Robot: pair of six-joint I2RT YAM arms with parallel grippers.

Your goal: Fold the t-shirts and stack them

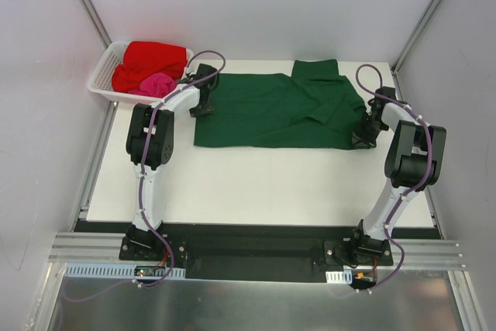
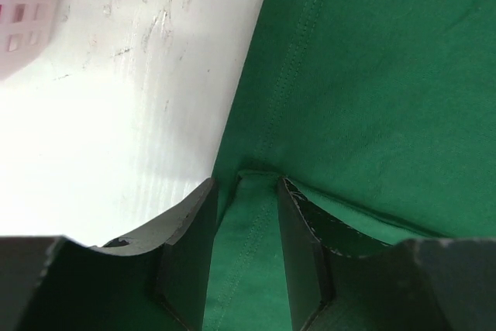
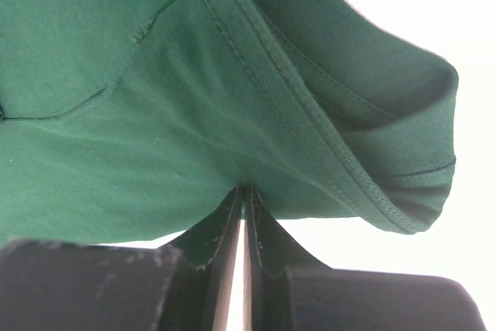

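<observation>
Lying spread on the white table (image 1: 256, 184), the green t-shirt (image 1: 271, 110) sits right of the basket (image 1: 105, 75). Left gripper (image 2: 246, 226) straddles its hem; right gripper (image 3: 245, 215) clamps its edge.

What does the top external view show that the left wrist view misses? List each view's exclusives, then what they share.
Only the top external view: most of the red t-shirt and pink t-shirt in the basket, the right hand, and the green t-shirt's full outline. Only the left wrist view: the shirt's hem between the left hand's fingers. Both: green shirt, basket, white table.
</observation>
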